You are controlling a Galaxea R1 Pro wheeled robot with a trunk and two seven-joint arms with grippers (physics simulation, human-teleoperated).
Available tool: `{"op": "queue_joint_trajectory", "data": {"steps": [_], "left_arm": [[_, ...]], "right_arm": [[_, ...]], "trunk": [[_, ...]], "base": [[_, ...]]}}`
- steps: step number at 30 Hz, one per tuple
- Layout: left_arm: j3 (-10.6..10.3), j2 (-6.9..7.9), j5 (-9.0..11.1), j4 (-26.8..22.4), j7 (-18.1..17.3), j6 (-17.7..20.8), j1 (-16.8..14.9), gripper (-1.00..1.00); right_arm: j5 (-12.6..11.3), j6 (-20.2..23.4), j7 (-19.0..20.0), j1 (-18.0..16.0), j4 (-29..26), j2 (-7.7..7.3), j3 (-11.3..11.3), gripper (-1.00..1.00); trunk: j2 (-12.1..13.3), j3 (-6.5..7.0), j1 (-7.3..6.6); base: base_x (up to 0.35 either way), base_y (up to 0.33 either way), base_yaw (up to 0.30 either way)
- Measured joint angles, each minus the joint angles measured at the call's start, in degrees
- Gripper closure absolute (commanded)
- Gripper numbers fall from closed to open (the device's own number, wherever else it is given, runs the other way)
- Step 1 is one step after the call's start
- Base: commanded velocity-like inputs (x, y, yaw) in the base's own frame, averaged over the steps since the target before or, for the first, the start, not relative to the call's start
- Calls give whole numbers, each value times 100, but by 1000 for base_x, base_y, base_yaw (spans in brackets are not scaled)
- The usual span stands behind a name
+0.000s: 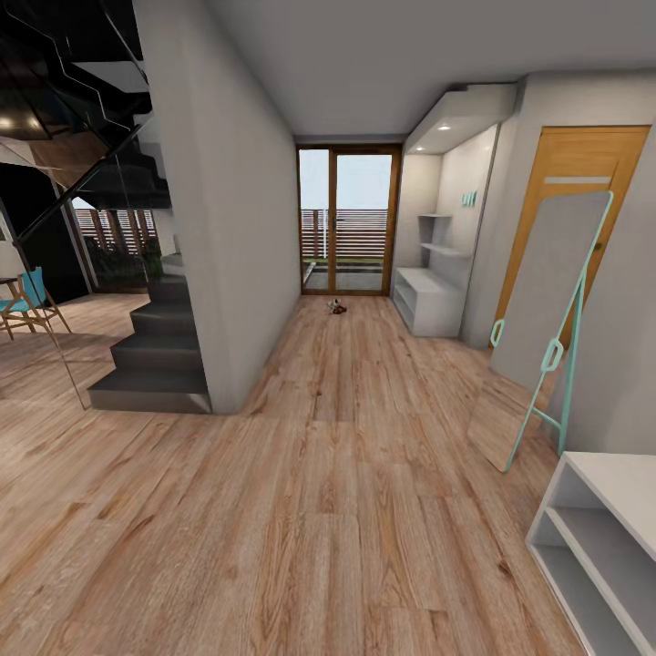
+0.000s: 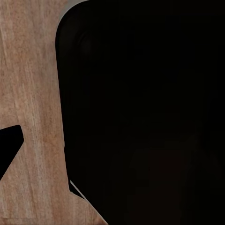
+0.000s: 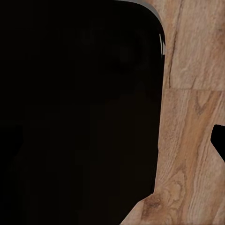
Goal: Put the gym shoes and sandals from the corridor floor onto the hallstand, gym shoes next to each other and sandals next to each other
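Far down the corridor floor [image 1: 364, 437], just before the glass doors, lies a small cluster of footwear. Its pale part looks like the gym shoes [image 1: 333, 304] and its dark reddish-brown part like the sandals [image 1: 341, 310]; they are too small to tell apart singly. The pale grey hallstand [image 1: 428, 305] stands against the right wall close to them, with two staggered wall shelves above it. In each wrist view a large black shape hides most of the picture over wood planks. A dark tip, perhaps a finger, pokes in at the edge [image 2: 9, 145] [image 3: 219, 143].
A dark staircase [image 1: 150, 355] and a white wall corner [image 1: 223, 383] bound the corridor's left side. A leaning mirror with a teal frame [image 1: 547, 319] stands at the right. A long low white shelf unit [image 1: 597, 538] sits close at the lower right.
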Motion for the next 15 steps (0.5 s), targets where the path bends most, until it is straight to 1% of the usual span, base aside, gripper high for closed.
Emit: {"op": "queue_joint_trajectory", "data": {"steps": [15], "left_arm": [[2, 0, 4, 0, 0, 0, 0, -100]], "right_arm": [[0, 0, 0, 0, 0, 2, 4, -100]], "trunk": [[0, 0, 0]], "base": [[0, 0, 0]]}}
